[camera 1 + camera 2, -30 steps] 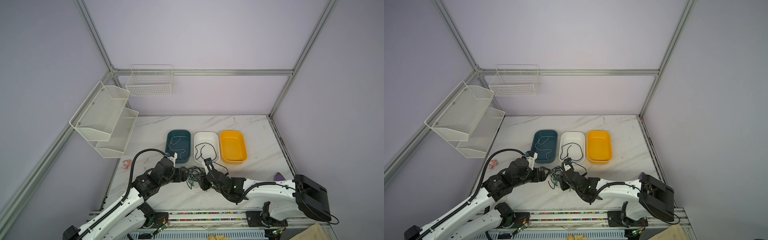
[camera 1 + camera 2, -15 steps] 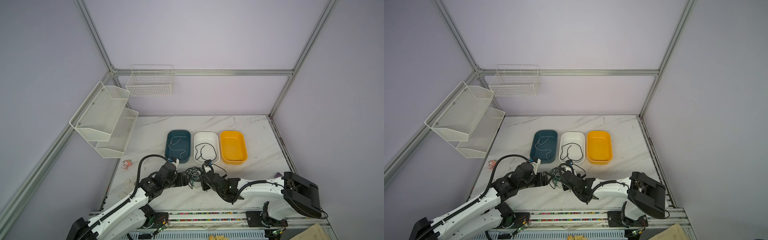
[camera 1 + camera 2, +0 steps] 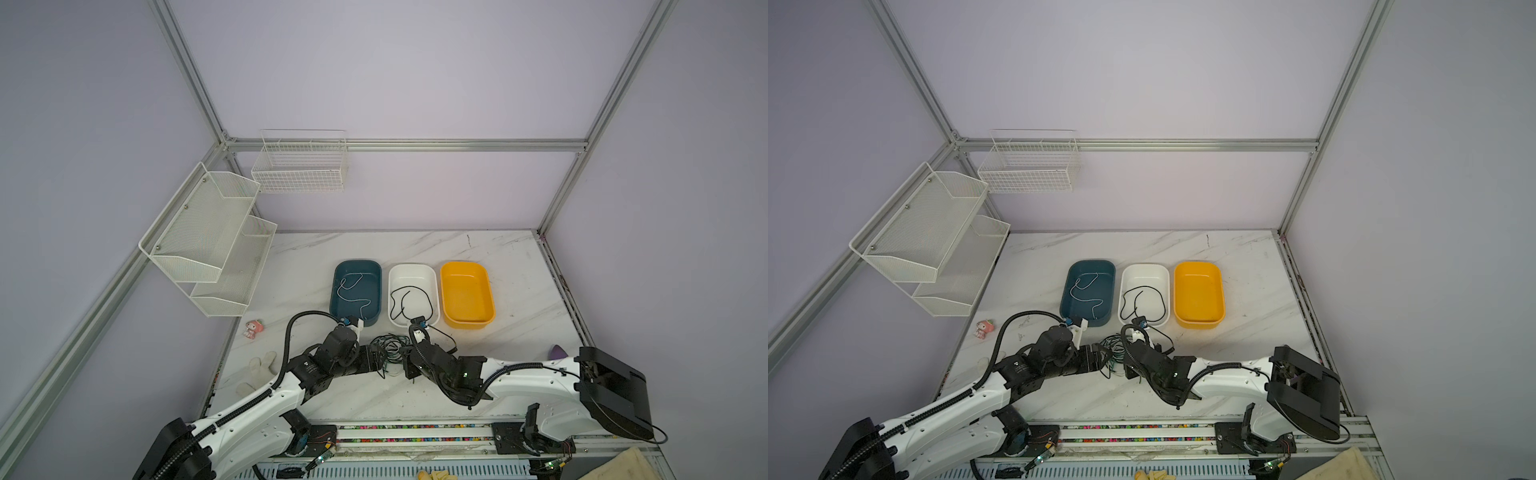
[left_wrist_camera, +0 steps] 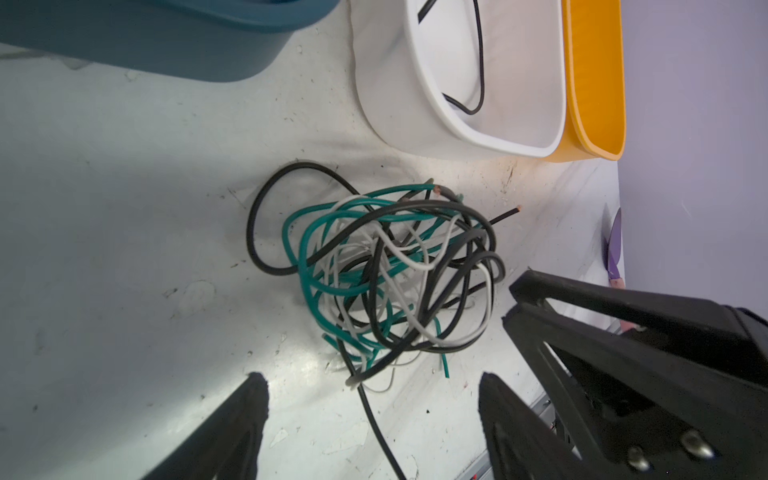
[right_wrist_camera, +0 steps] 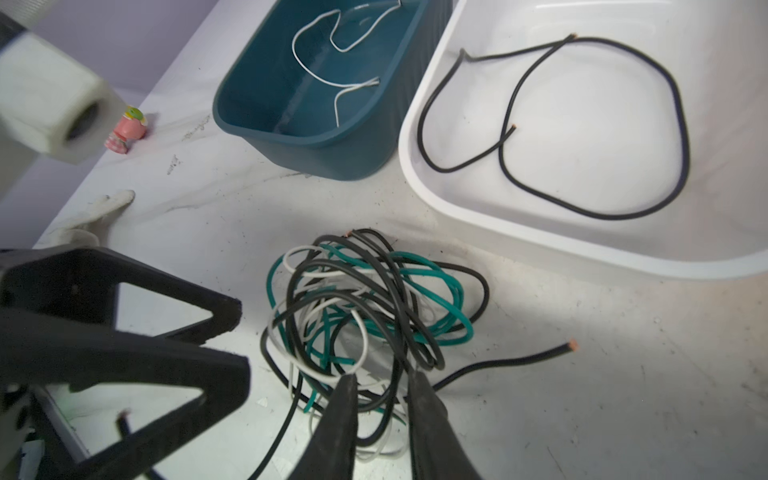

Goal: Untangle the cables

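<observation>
The cables [image 3: 388, 348] [image 3: 1115, 351] lie as a knot of black, white and green wires on the marble table, in front of the trays. My left gripper [image 4: 372, 380] [image 3: 376, 360] is open and just short of the knot [image 4: 386, 274]; one black wire trails out between its fingers. My right gripper [image 5: 382, 376] [image 3: 407, 365] reaches in from the opposite side. Its jaws stand a narrow gap apart around black loops at the edge of the knot [image 5: 365, 316]. A lone white cable [image 3: 353, 291] lies in the teal tray [image 3: 357, 265], and a lone black cable [image 3: 409, 299] in the white tray [image 3: 413, 267].
A yellow tray [image 3: 465, 295] stands right of the white one. A pink toy [image 3: 253, 328] and a white glove [image 3: 257, 368] lie at the table's left edge, and a purple object [image 3: 557, 352] at the right. Wire shelves [image 3: 208, 237] and a wire basket [image 3: 299, 166] hang on the walls.
The right gripper's jaws have narrowed around strands at the knot's edge. Both arms have shifted a little and sit lower at the knot. The left gripper has stayed open.
</observation>
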You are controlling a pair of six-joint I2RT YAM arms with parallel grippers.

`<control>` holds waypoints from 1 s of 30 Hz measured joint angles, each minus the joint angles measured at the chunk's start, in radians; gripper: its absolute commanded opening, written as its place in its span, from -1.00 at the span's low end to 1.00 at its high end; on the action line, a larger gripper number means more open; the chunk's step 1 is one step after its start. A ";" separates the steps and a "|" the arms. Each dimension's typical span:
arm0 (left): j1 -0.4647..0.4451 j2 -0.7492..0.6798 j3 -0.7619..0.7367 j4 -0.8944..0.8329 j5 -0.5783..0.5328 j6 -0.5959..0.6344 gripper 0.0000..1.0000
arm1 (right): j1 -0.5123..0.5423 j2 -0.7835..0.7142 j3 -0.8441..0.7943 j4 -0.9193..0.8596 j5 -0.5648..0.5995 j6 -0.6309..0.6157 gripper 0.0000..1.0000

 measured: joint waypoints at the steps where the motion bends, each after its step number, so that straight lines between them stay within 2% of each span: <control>1: -0.001 0.007 0.000 0.011 0.001 -0.003 0.56 | -0.002 -0.010 0.000 0.001 0.000 -0.002 -0.31; 7: -0.010 0.042 0.000 0.043 0.008 -0.012 0.47 | -0.034 -0.010 0.000 0.002 -0.019 -0.011 -0.28; 15: -0.020 0.053 0.000 0.068 0.010 -0.022 0.18 | -0.051 0.067 0.001 0.002 -0.055 -0.024 -0.33; 18: -0.025 0.055 -0.003 0.074 0.011 -0.030 0.11 | -0.052 0.093 0.003 0.002 -0.063 -0.027 -0.45; 24: -0.027 0.055 -0.018 0.078 0.011 -0.031 -0.01 | -0.055 0.092 0.004 -0.002 -0.063 -0.031 -0.79; 30: -0.028 0.055 -0.029 0.080 0.010 -0.033 -0.05 | -0.056 0.010 0.004 -0.006 -0.063 -0.043 -1.00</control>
